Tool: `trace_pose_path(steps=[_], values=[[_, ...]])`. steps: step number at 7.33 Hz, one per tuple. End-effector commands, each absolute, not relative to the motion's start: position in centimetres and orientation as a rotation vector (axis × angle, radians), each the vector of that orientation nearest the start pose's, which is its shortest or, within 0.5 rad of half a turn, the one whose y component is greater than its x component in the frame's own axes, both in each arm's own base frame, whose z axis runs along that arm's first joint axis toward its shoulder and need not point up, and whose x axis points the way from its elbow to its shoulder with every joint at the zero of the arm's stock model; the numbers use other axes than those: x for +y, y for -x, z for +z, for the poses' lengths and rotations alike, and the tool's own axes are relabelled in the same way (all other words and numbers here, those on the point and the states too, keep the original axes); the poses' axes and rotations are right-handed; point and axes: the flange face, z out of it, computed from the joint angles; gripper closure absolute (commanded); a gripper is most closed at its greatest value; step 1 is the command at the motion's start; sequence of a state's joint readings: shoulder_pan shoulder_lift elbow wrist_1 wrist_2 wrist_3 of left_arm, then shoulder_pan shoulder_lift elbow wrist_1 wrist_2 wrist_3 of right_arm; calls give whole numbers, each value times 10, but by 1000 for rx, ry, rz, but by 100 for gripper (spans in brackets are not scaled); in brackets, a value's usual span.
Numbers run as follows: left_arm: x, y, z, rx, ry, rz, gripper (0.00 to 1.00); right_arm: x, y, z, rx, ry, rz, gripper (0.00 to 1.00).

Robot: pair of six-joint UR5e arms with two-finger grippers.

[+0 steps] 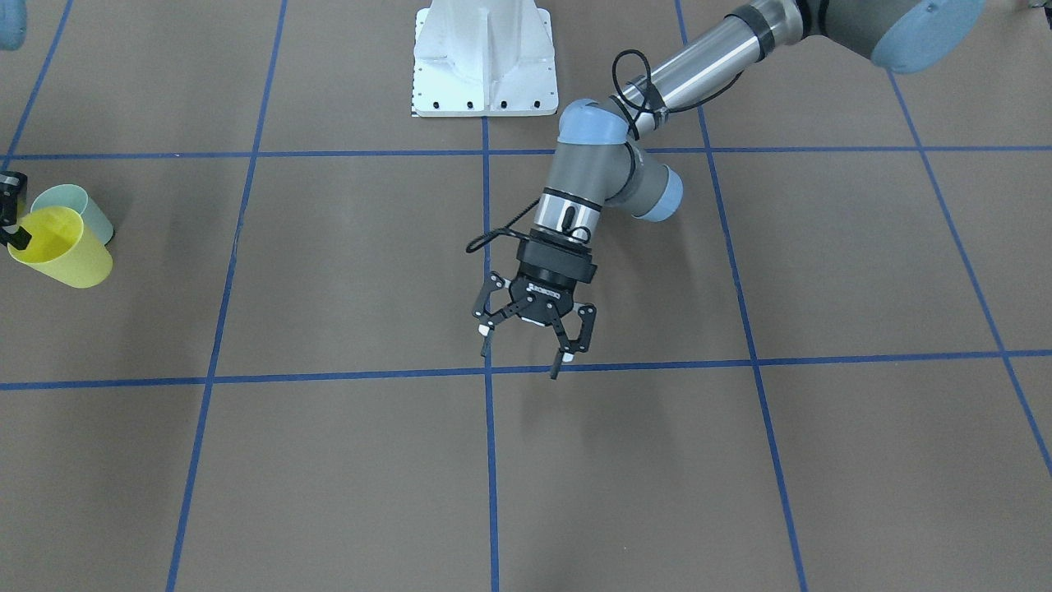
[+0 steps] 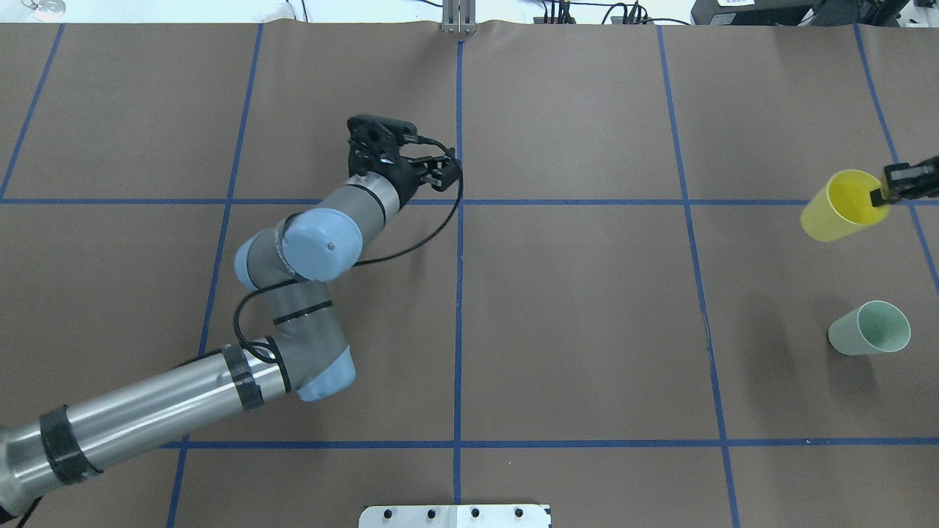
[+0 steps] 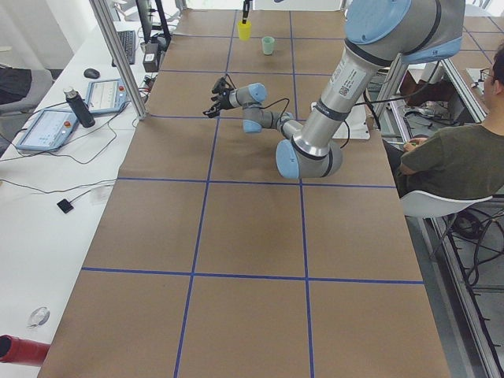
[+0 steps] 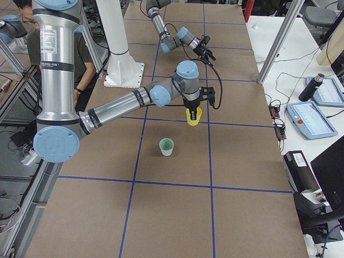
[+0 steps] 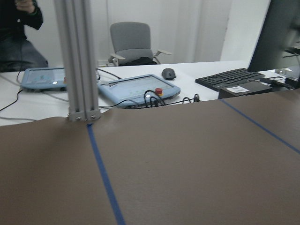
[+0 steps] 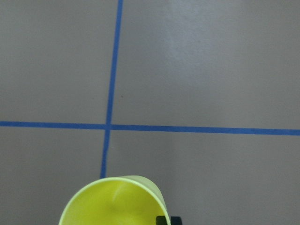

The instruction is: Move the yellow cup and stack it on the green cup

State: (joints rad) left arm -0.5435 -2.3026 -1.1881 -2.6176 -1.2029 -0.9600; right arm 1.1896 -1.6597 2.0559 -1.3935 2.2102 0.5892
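in the overhead view the held cup (image 2: 836, 216) is at the right edge of the frame, its rim in the right gripper (image 2: 880, 196), the standing cup (image 2: 869, 328) is below it, apart, on the table (image 2: 587, 330), and the left gripper (image 2: 378, 139) is left of upper centre.
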Motion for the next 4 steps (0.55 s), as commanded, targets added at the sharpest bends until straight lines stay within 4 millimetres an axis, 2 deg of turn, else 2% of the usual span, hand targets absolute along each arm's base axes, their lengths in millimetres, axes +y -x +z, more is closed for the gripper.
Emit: trace_pose_path(steps=[1,2,3,4], values=[[-611,-484,334,911,-805,-183,0,-393,70,499,-800,-239,-21,100],[-645,-444,349,870,-664,-172,0,-380,66,511,-806,-238,-22,100],[-670,-405,365,825,-536,-168,0,-370,63,518,-815,-221,-28,100],[-676,-369,396,762,-458,-101,0,-361,62,525,-832,-211,-35,100]])
